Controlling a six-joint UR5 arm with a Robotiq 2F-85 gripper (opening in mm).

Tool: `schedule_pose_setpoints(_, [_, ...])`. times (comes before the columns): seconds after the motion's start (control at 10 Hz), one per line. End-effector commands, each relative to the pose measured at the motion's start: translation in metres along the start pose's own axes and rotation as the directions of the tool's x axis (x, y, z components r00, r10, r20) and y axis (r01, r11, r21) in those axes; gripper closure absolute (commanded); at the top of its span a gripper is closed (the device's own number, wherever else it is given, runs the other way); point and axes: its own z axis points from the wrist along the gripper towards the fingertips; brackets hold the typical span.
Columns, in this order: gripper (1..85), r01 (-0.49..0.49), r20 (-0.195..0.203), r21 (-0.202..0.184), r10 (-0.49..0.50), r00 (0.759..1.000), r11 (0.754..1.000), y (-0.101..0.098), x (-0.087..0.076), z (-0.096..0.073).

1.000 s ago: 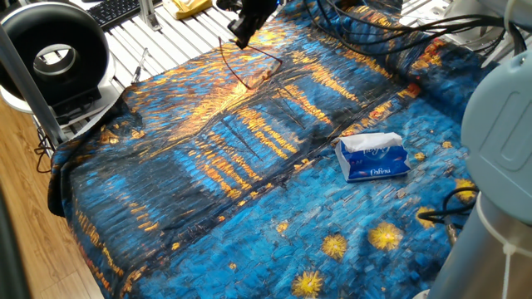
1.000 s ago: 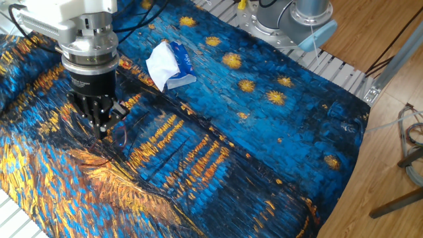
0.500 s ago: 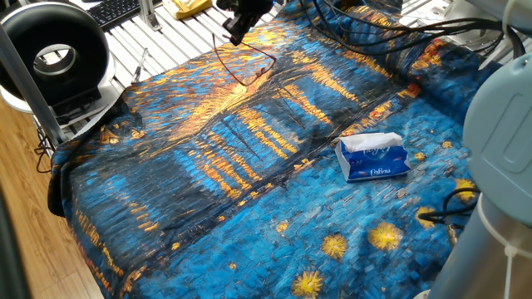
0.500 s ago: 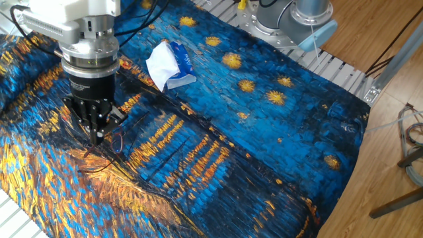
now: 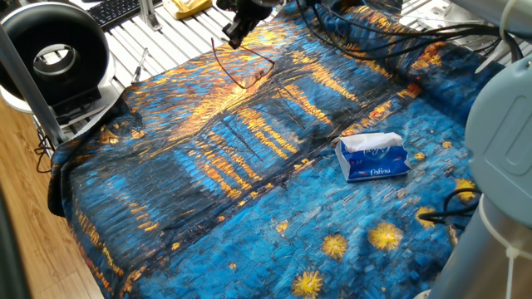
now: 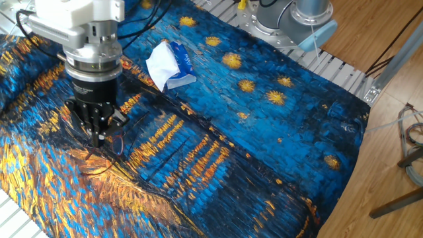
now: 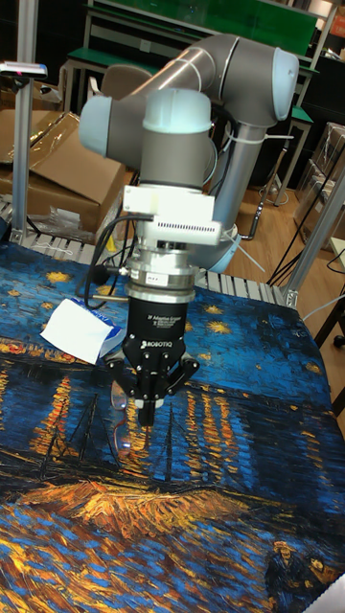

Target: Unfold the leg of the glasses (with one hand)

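Your black two-finger gripper, fingers pressed together on the thin dark wire leg, holds the small reddish wire-frame glasses just below it; probably light, springy, fragile, so grip near the hinge.

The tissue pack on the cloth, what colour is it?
The tissue pack is blue with white tissue sticking out at the top; it shows best in one fixed view.
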Motion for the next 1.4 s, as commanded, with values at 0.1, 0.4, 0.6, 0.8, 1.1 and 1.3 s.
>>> schedule_pose_setpoints(0.1, [84.7, -0.001, 0.034, -0.014, 0.002, 0.999, 1.0, -0.005, 0.006, 0.012])
schedule_pose_setpoints(0.4, [84.7, 0.006, 0.047, -0.022, -0.005, 0.999, 1.0, -0.013, 0.015, 0.023])
schedule_pose_setpoints(0.6, [84.7, 0.001, 0.055, -0.017, 0.0, 0.998, 1.0, -0.013, 0.016, 0.027])
schedule_pose_setpoints(0.8, [84.7, 0.002, 0.064, -0.013, -0.001, 0.998, 1.0, -0.012, 0.018, 0.032])
schedule_pose_setpoints(1.1, [84.7, 0.005, 0.064, -0.002, -0.005, 0.998, 1.0, -0.008, 0.021, 0.037])
schedule_pose_setpoints(1.3, [84.7, 0.015, 0.065, -0.006, -0.014, 0.998, 1.0, -0.007, 0.021, 0.038])
